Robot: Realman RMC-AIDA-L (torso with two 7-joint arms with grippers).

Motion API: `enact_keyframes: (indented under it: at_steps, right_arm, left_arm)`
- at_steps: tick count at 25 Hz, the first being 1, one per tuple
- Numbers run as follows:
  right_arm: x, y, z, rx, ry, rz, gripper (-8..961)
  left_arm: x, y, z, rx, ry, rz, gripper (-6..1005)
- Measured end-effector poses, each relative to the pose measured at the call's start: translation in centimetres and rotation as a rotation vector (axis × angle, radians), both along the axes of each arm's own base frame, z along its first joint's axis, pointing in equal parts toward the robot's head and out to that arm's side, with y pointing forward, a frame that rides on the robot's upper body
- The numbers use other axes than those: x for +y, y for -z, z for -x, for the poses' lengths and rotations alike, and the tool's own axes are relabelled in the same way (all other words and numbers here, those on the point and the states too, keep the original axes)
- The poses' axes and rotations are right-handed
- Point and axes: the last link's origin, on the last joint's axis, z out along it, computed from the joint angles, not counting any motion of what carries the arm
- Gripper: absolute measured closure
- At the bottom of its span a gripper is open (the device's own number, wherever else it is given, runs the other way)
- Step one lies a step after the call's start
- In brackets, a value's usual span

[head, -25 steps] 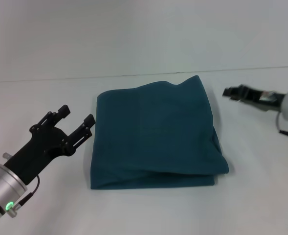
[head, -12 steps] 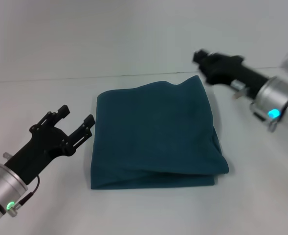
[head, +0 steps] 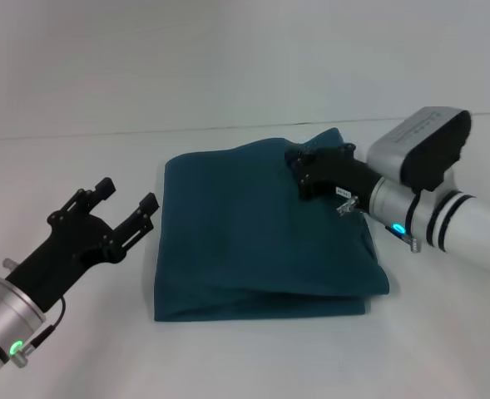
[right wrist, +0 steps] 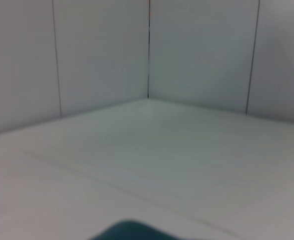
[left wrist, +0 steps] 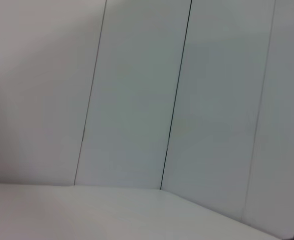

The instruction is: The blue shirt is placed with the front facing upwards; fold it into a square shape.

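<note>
Right tool [head: 299, 170]: above the far right part of the blue shirt [head: 261, 237], dark fingers pointing toward the middle of the cloth; open or clenched, cannot tell, and touching the cloth or only just over it, cannot tell either. Behind it, a silver wrist with a small blue light, then a white arm reaching in from the right edge of the head view.

Left tool [head: 126, 204]: released, two black fingers well spread, hanging just beside the left edge of the shirt, nothing between them. Behind it, a black bracket and a silver cylinder with a green light, low at the left.

Blue shirt: folded into a rough square, plain teal side up, lying in the middle of the white surface [head: 70, 166]. Several layers visible at the near edge; far right corner a little raised and wrinkled.

Right wrist view: only a small teal piece of the shirt at the picture edge, then surface and grey wall panels [right wrist: 201, 55]. Left wrist view: wall panels and surface only.
</note>
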Motion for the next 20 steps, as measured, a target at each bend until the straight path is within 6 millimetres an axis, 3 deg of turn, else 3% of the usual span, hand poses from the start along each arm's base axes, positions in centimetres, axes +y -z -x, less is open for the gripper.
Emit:
enact_keyframes:
  at_steps: [6, 12, 20]
  right_arm:
    - [0.5, 0.3, -1.2, -0.064, 0.100, 0.000, 936]
    - [1.3, -0.7, -3.0, -0.048, 0.271, -0.050, 925]
    - [1.1, -1.5, -3.6, 0.076, 0.332, -0.074, 911]
  left_arm:
    - [0.2, -0.2, 0.3, 0.005, -0.015, -0.010, 219]
    - [0.2, -0.2, 0.4, 0.014, -0.017, -0.015, 219]
    - [0.2, -0.3, 0.6, 0.028, -0.022, -0.021, 218]
